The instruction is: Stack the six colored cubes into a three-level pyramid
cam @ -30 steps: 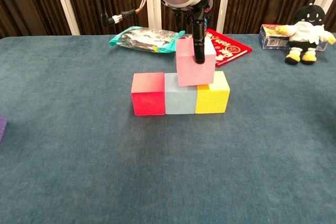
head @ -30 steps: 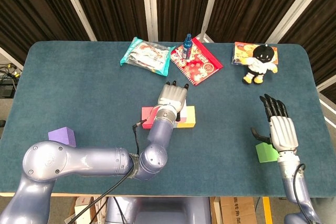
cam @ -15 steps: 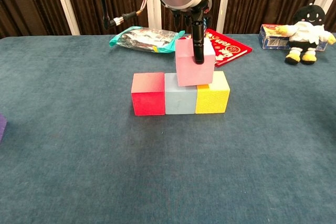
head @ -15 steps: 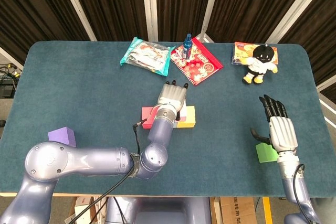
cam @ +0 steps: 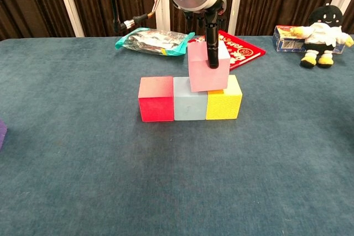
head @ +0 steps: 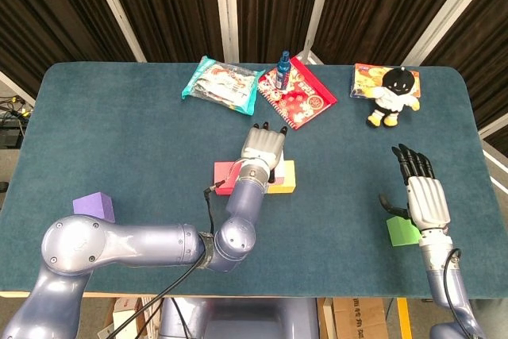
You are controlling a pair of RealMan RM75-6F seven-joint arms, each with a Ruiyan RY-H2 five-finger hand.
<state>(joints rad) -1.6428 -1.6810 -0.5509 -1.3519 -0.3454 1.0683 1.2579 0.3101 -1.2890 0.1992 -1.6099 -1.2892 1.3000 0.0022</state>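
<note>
In the chest view, a red cube (cam: 156,99), a light blue cube (cam: 190,100) and a yellow cube (cam: 224,99) stand side by side in a row. My left hand (cam: 206,9) grips a pink cube (cam: 206,73) from above, with a dark finger (cam: 212,48) down its front face. The pink cube is slightly tilted and rests over the blue and yellow cubes. From the head, the left hand (head: 262,148) covers the row's middle. A purple cube (head: 95,206) lies far left. A green cube (head: 402,230) lies beside my right hand (head: 421,192), which is spread and holds nothing.
Along the table's far side lie a snack bag (head: 221,83), a red booklet (head: 298,94) with a small blue bottle (head: 284,62), and a plush toy (head: 393,94) on a flat box (head: 367,78). My left arm (head: 143,244) crosses the near left.
The left hand and the pink cube have shifted slightly to the right on top of the row. The right hand has not moved.
</note>
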